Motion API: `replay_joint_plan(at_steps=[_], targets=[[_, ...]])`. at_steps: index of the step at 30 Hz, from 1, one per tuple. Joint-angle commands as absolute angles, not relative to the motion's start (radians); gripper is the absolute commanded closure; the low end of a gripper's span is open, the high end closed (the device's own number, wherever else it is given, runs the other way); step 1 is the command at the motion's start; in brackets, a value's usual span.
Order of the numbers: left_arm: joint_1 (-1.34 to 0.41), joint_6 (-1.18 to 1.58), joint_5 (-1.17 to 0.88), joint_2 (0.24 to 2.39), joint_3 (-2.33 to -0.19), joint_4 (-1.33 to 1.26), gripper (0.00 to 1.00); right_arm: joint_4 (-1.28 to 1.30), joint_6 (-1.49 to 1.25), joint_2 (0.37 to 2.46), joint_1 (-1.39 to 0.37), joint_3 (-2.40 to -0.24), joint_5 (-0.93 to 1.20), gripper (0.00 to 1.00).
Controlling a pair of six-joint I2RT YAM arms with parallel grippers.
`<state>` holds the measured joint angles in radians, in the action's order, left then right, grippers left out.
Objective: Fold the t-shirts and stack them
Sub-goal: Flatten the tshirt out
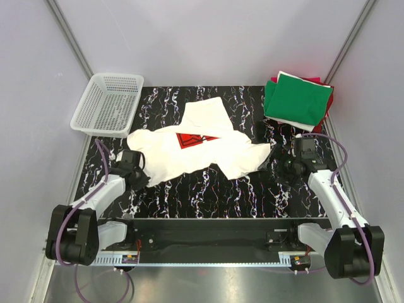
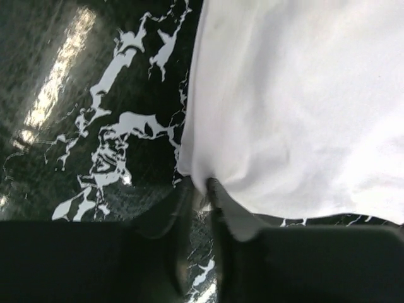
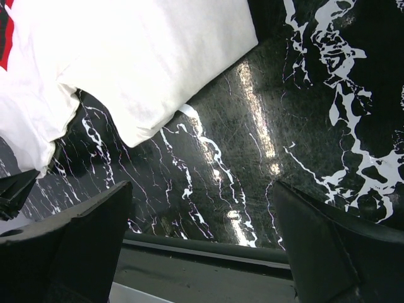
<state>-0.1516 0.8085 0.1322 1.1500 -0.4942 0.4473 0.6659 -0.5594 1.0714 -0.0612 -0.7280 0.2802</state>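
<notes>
A cream-white t-shirt with a red print lies crumpled across the middle of the black marbled table. My left gripper is shut on the shirt's near-left edge; the left wrist view shows the white fabric pinched between the closed fingers. My right gripper is open and empty just right of the shirt's right corner, above bare table; the shirt lies at the upper left of the right wrist view. Folded green and red t-shirts are stacked at the back right.
A white plastic mesh basket stands at the back left corner. White walls close in the table on both sides. The table's near edge rail shows between my right fingers.
</notes>
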Motion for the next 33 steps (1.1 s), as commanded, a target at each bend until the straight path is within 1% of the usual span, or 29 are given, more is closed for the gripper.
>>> replay_joint_plan(at_steps=[1,3,7,11,15,16,17,18,19,22,23,26,31,33], targets=[[-0.163,0.784,0.15,1.181,-0.528,0.394,1.0,0.638,-0.6,1.034,-0.071,-0.71,0.255,0.0],[-0.163,0.772,0.155,1.163,-0.578,0.442,1.0,0.644,-0.627,1.014,-0.071,-0.698,0.232,0.0],[-0.164,0.756,0.172,1.005,-0.693,0.589,1.0,0.635,-0.666,1.012,-0.071,-0.669,0.163,0.0],[-0.163,0.715,0.169,0.966,-0.813,0.73,1.0,0.588,-0.675,1.077,-0.071,-0.66,0.147,0.01],[-0.163,0.634,0.149,0.985,-0.935,0.834,0.99,0.542,-0.658,1.181,-0.067,-0.692,0.114,0.06],[-0.163,0.62,0.155,0.983,-0.951,0.851,0.99,0.537,-0.655,1.198,-0.066,-0.702,0.107,0.09],[-0.163,0.592,0.161,0.98,-0.963,0.876,0.98,0.526,-0.644,1.213,-0.067,-0.712,0.11,0.11],[-0.163,0.578,0.16,0.976,-0.977,0.882,0.94,0.5,-0.641,1.238,-0.066,-0.722,0.124,0.13],[-0.163,0.56,0.16,0.974,-0.983,0.888,0.94,0.488,-0.64,1.25,-0.067,-0.726,0.129,0.17],[-0.163,0.505,0.15,0.991,-0.989,0.911,0.92,0.437,-0.627,1.307,-0.067,-0.738,0.152,0.21],[-0.163,0.486,0.147,0.996,-0.988,0.916,0.92,0.425,-0.624,1.324,-0.066,-0.741,0.156,0.23],[-0.161,0.459,0.146,0.993,-0.953,0.884,0.92,0.373,-0.611,1.394,-0.067,-0.761,0.196,0.26],[-0.156,0.446,0.141,0.97,-0.911,0.853,0.92,0.307,-0.588,1.528,-0.066,-0.824,0.242,0.27],[-0.155,0.443,0.146,0.962,-0.904,0.841,0.92,0.288,-0.574,1.577,-0.067,-0.867,0.271,0.32]])
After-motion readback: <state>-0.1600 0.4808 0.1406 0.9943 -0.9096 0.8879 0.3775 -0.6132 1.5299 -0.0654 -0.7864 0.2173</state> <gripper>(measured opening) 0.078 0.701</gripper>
